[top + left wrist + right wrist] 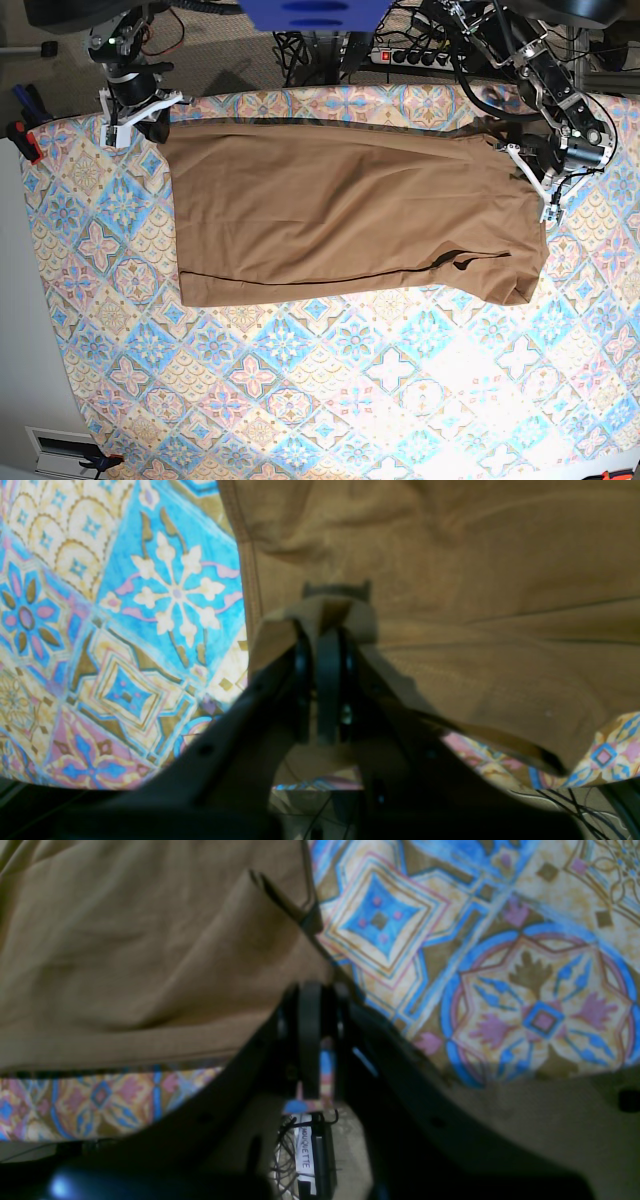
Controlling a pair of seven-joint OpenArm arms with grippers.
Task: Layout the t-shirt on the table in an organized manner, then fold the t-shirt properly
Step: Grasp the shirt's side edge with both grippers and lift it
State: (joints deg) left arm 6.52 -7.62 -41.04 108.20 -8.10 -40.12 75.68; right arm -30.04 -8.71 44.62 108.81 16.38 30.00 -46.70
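The tan-brown t-shirt (pixel 340 220) lies spread lengthwise across the far half of the patterned table (pixel 300 400), folded into a long band with a dark crease near its right end. My left gripper (pixel 541 190) is at the shirt's right end. In the left wrist view that gripper (pixel 325 630) is shut on a bunch of the t-shirt (pixel 475 580), with fabric draped over its fingertips. My right gripper (pixel 140 115) is at the shirt's far left corner. In the right wrist view this gripper (pixel 312 990) is shut where the t-shirt (pixel 125 950) edge meets its tips, the edge lifted off the table (pixel 500 965).
Beyond the table's far edge are a power strip (pixel 410 57), cables and a blue block (pixel 310 12). Clamps (pixel 25 130) grip the cloth at the left edge. A labelled box (pixel 306 1150) with cables sits on the floor below the table edge.
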